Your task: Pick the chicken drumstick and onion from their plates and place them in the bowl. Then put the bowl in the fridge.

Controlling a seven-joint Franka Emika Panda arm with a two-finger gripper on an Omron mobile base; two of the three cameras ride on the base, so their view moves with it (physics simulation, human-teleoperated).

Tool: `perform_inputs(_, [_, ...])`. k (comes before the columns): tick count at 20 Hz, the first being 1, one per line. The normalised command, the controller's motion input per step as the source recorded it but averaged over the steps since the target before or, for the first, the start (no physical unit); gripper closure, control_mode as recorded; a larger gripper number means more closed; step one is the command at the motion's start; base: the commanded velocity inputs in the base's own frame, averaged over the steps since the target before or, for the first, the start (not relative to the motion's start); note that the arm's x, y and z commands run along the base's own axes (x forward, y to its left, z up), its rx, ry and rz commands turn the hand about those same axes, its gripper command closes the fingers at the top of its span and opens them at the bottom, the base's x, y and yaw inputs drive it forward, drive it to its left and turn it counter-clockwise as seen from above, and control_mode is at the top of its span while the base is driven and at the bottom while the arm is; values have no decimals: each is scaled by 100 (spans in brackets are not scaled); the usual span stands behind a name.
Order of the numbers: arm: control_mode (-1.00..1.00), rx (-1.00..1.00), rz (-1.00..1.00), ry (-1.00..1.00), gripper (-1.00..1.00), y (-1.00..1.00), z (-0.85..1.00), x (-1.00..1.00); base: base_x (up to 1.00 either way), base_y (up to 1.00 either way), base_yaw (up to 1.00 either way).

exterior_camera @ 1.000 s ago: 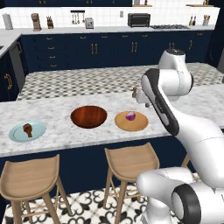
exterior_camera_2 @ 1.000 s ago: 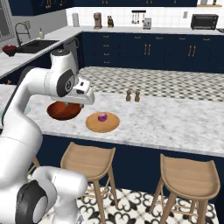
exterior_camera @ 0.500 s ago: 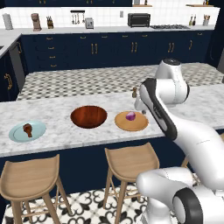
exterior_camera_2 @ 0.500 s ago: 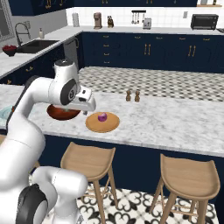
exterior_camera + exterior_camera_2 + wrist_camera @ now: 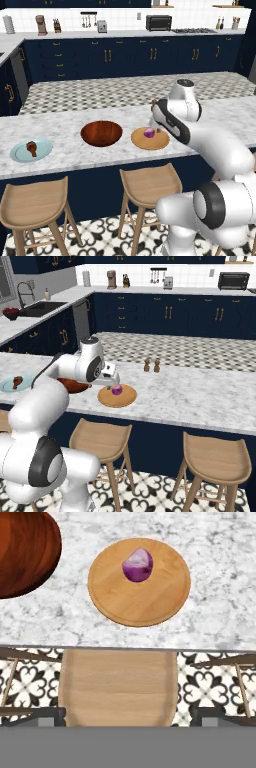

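A purple onion [image 5: 149, 132] [image 5: 116, 390] [image 5: 138, 564] lies on the tan wooden plate [image 5: 152, 142] [image 5: 122, 401] [image 5: 139, 597] on the marble island. Left of it stands the dark red-brown bowl [image 5: 101, 133] [image 5: 75, 387] [image 5: 22, 552], with nothing in it. Further left, the brown chicken drumstick [image 5: 32, 147] [image 5: 18, 380] rests on the pale blue plate [image 5: 20, 152] [image 5: 6, 387]. My gripper [image 5: 157, 128] [image 5: 111, 386] [image 5: 128, 719] hovers high above the island's near side, short of the tan plate and the onion. Its jaws are open and hold nothing. The fridge is out of view.
Salt and pepper shakers [image 5: 151, 365] stand behind the tan plate. Wooden stools [image 5: 147, 186] [image 5: 102, 440] sit under the island's near edge. Navy cabinets line the back wall, with a toaster oven [image 5: 158, 22] on their counter. A sink [image 5: 37, 306] lies at the far left.
The arm has swung down and brought the hand nearer the tan plate, still well above and short of the onion. The jaws have opened wider.
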Motion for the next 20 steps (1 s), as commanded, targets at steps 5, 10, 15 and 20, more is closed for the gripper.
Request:
perform_inputs(5, [-100, 0, 0, 1, -100, -1, -32, 74, 0, 0, 0])
perform_inputs(10, [-100, 4, -9, 0, -100, 0, -9, 31, 0, 0, 0])
perform_inputs(15, [-100, 18, -26, 11, -100, -1, -12, 1, 0, 0, 0])
perform_inputs(20, [-100, 0, -20, 7, -100, -1, -34, 27, 0, 0, 0])
